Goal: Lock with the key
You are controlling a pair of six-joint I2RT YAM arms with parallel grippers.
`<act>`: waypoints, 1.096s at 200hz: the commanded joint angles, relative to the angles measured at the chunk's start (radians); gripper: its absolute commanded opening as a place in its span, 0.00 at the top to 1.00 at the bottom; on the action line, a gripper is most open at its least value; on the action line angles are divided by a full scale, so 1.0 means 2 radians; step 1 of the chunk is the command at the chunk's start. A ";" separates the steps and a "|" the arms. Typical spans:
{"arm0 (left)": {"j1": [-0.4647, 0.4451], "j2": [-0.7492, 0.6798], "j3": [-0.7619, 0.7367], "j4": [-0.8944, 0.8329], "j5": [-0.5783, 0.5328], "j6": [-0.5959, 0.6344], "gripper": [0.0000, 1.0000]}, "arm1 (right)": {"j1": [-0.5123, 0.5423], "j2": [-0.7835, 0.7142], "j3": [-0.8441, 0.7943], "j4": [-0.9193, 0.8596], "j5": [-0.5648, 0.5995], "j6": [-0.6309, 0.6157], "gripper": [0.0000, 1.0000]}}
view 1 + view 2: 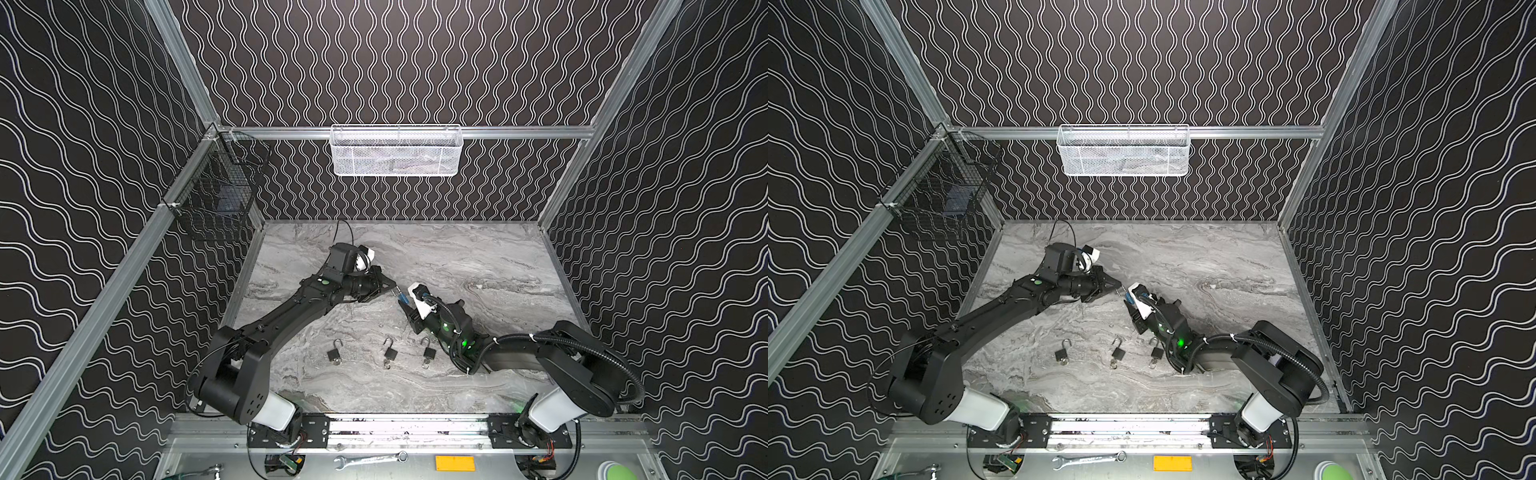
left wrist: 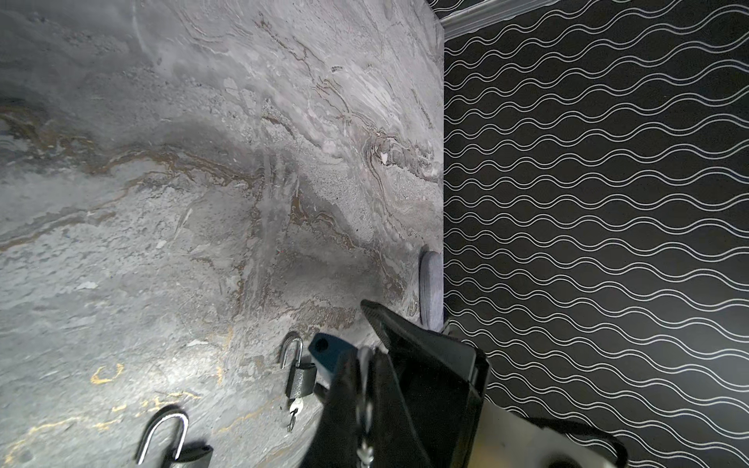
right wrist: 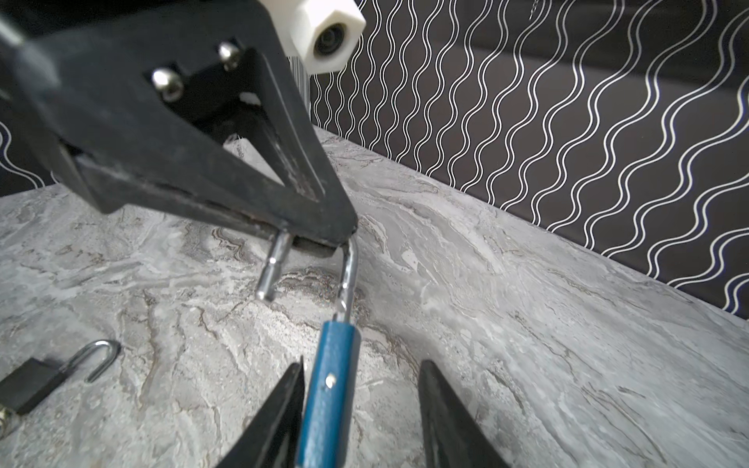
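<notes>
A blue padlock (image 3: 328,389) hangs above the marble table with its silver shackle (image 3: 349,275) swung open. My left gripper (image 3: 324,239) is shut on the top of that shackle; in the left wrist view the blue body (image 2: 330,354) pokes out beside its fingers (image 2: 344,389). My right gripper (image 3: 362,362) is open around the blue body, with one finger (image 3: 289,389) against it and the other well apart. Both top views show the two grippers (image 1: 392,287) (image 1: 1126,301) meeting at the padlock (image 1: 402,297) (image 1: 1128,296). Its keyhole end is hidden, so I see no key on it.
Three black padlocks (image 1: 334,353) (image 1: 390,353) (image 1: 429,353) lie in a row on the table nearer the front, shackles open, small keys at their bases (image 2: 295,405). A white mesh basket (image 1: 395,151) hangs on the back rail and a black wire basket (image 1: 216,195) on the left rail.
</notes>
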 commanded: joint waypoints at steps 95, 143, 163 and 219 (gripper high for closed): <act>0.002 -0.002 -0.008 0.037 0.015 -0.010 1.00 | -0.002 -0.001 0.022 -0.038 -0.021 0.027 0.60; 0.008 -0.005 -0.009 0.036 0.018 -0.009 1.00 | -0.005 -0.011 0.007 -0.042 -0.009 0.029 0.55; 0.010 -0.006 -0.008 0.035 0.018 -0.009 1.00 | -0.005 -0.015 0.001 -0.042 -0.005 0.032 0.57; 0.010 -0.005 -0.011 0.037 0.018 -0.007 1.00 | -0.005 -0.016 0.006 -0.043 -0.009 0.030 0.60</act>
